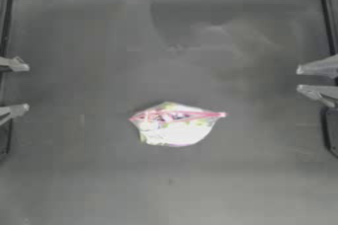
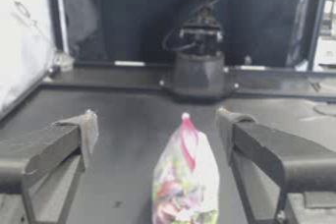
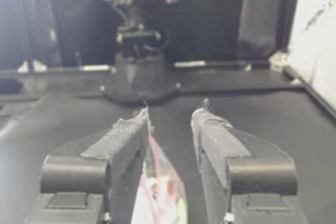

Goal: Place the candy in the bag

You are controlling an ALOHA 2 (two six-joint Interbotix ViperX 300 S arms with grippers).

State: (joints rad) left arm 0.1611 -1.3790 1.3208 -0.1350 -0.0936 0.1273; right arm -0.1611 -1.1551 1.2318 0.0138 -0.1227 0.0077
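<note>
With the bag (image 1: 175,124) lying mid-worktop (image 1: 79,179), no loose candy visible, and both the left gripper (image 1: 15,87) and right gripper (image 1: 316,79) parked with released jaws, any approach should be slow.

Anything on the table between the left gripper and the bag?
Nothing: the top view shows bare table between the left gripper, open at the left edge, and the bag. The right gripper waits opposite.
</note>
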